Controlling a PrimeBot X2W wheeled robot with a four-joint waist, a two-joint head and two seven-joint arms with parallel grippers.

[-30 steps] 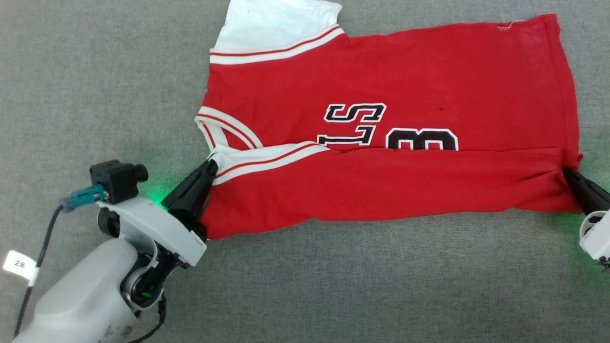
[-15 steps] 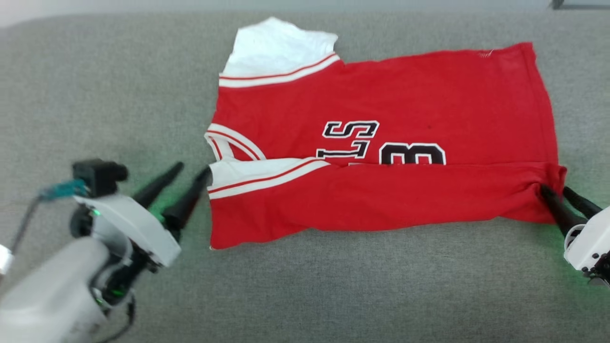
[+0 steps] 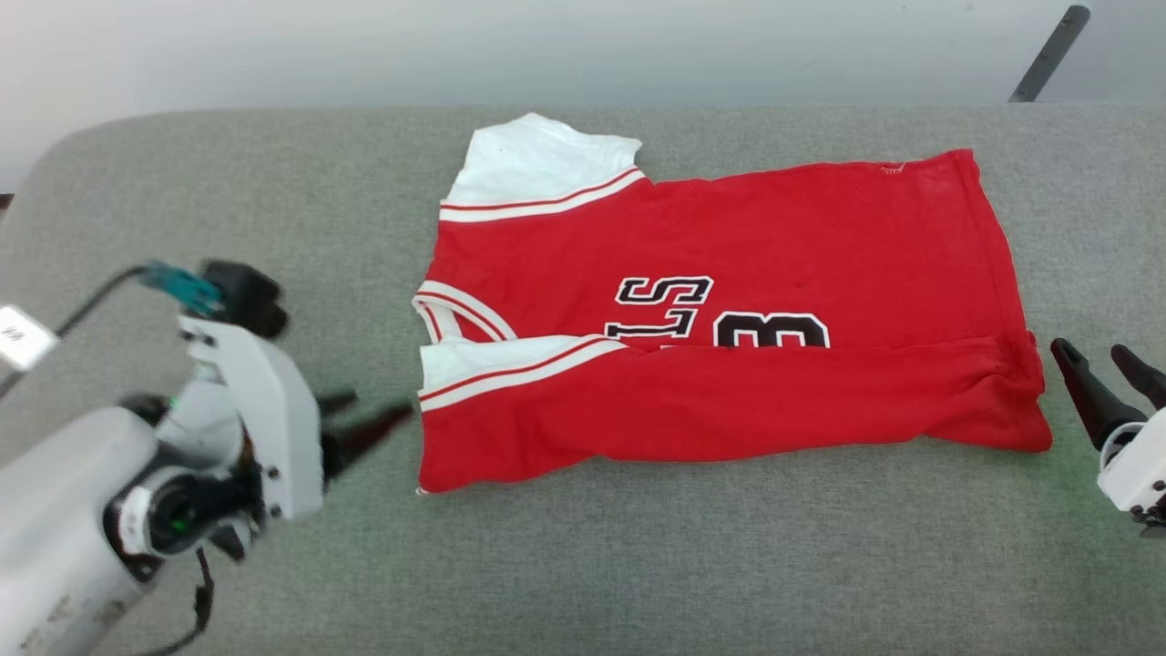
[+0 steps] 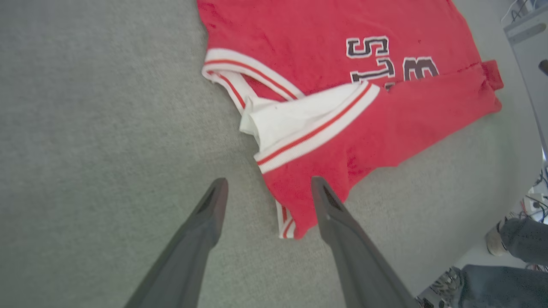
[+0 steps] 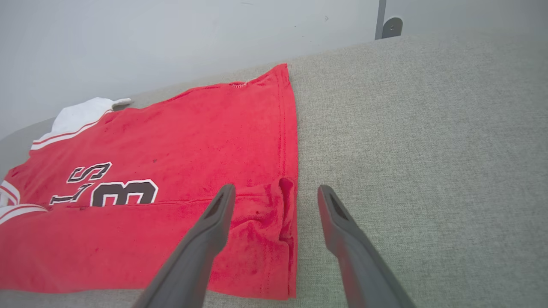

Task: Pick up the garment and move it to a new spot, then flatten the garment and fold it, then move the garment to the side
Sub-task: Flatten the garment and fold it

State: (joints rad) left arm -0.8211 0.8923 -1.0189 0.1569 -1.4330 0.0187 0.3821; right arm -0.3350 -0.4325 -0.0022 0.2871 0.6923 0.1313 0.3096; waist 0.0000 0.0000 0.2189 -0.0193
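Observation:
The garment point(image 3: 774, 237), a red T-shirt with white sleeves and black lettering, lies flat on the grey padded table point(image 3: 638, 565). Its near long edge is folded over towards the middle, half covering the lettering. My left gripper point(image 3: 369, 415) hovers open just off the collar end, nothing between its fingers. In the left wrist view the gripper point(image 4: 269, 184) points at the garment's point(image 4: 299, 25) near corner, above it. My right gripper point(image 3: 1089, 351) stands open just off the hem end. In the right wrist view it point(image 5: 276, 189) is above the garment's point(image 5: 192, 128) folded hem corner, apart from the cloth.
The table's rounded left end point(image 3: 55, 173) and far edge meet a pale wall. A dark metal bar point(image 3: 1048, 55) leans at the back right. A person's leg and shoe point(image 4: 513, 239) and some cables show beyond the table's edge in the left wrist view.
Both grippers were shut on the garment's folded edge, have opened, let it go and drawn back from it. The head camera has tilted up, so the whole scene sits lower.

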